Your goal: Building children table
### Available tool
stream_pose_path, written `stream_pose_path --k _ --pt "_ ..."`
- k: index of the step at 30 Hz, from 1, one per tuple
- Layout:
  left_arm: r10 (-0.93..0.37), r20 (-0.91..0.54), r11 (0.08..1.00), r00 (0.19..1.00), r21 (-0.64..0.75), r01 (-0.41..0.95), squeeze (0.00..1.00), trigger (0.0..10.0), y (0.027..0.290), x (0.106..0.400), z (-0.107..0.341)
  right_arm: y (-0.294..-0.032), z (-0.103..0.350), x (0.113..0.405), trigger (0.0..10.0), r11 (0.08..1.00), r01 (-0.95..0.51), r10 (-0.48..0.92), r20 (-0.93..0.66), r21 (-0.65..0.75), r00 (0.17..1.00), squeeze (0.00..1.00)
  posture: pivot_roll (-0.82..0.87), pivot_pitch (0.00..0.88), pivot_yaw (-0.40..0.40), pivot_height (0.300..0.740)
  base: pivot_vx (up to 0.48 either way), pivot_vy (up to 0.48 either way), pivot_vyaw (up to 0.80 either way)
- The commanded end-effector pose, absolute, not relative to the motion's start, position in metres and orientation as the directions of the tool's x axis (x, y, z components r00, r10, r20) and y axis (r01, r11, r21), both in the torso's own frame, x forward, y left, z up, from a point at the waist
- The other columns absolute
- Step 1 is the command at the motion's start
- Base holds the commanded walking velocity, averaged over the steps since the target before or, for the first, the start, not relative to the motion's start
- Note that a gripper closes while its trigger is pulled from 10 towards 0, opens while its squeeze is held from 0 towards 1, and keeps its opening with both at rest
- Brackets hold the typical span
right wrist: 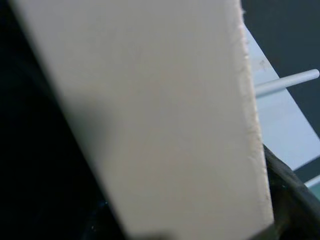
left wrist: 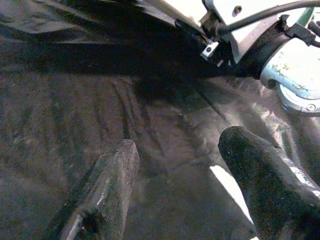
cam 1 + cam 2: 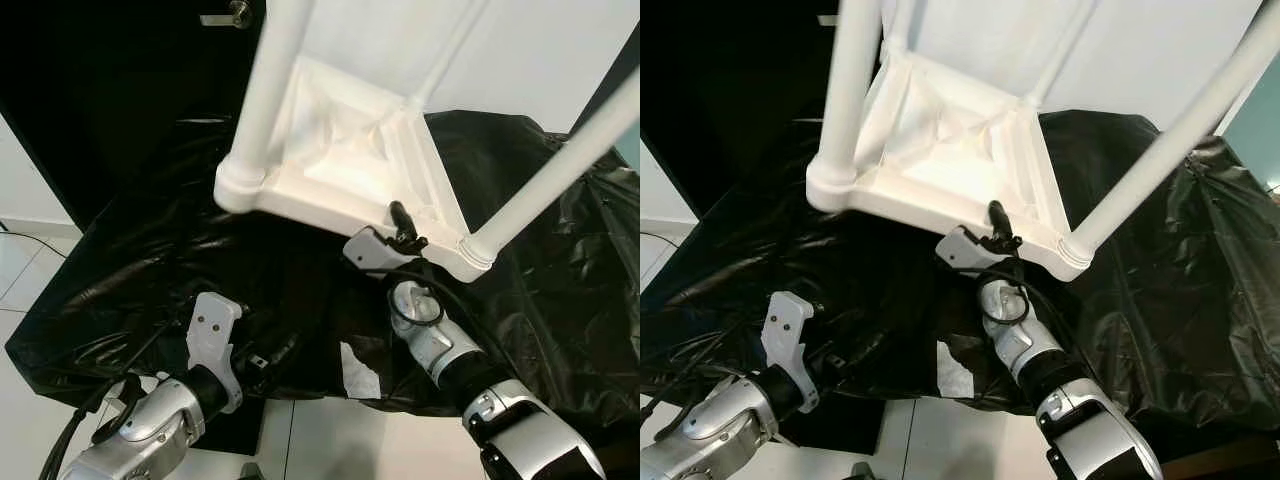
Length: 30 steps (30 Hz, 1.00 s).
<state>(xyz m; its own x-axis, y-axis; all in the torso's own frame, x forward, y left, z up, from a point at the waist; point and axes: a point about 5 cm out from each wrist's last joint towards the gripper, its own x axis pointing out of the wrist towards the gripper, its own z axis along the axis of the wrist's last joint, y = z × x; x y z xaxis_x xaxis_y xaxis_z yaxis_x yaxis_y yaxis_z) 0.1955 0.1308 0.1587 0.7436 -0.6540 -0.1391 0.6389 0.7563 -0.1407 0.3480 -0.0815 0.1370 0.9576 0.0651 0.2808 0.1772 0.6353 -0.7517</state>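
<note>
A white children's table [image 3: 335, 165] is held tilted, upside down, over a black plastic sheet [image 3: 150, 260], with its round legs [image 3: 268, 90] pointing up toward me. My right gripper [image 3: 404, 230] is at the table's near rim, between the two front corners, and is shut on that rim. In the right wrist view the white rim panel [image 1: 160, 115] sits between the fingers, with one black finger [image 1: 290, 195] beside it. My left gripper [image 2: 180, 175] hovers low over the sheet, left of the right arm. It is open with nothing between its fingers [image 2: 107, 185].
The black sheet drapes over a low support and ends at a white tiled floor [image 3: 20, 270] on the left and front. A white patch [image 3: 358, 372] shows at the sheet's near edge. Behind stand a dark door with a handle [image 3: 230, 15] and a white wall.
</note>
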Motion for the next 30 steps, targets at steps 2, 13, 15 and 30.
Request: stream_pose_path --k 2,13,15,30 --pt "-0.894 -0.085 0.448 0.440 -0.182 0.875 0.00 10.0 0.118 0.182 0.160 -0.085 0.173 0.349 10.0 0.728 0.328 -0.012 0.467 -0.602 0.884 0.00 0.04 0.000 -0.073 0.740 0.000 0.000 0.00" --pt "-0.893 -0.090 0.449 0.440 -0.174 0.876 0.00 10.0 0.117 0.188 0.161 -0.074 0.197 0.339 10.0 0.949 0.184 -0.036 0.492 -0.256 0.870 0.00 0.02 0.000 -0.043 0.740 0.000 0.000 0.00" --pt "-0.895 -0.090 0.447 0.438 -0.172 0.878 0.00 10.0 0.115 0.189 0.161 -0.072 0.202 0.336 10.0 0.961 0.162 -0.026 0.508 -0.226 0.861 0.00 0.02 0.000 -0.044 0.740 0.000 0.000 0.00" --pt "-0.901 -0.082 0.434 0.426 -0.166 0.886 0.00 10.0 0.110 0.192 0.162 -0.061 0.204 0.322 10.0 0.994 -0.103 0.074 0.498 0.031 0.864 0.00 0.02 0.000 -0.034 0.740 0.000 0.000 0.00"
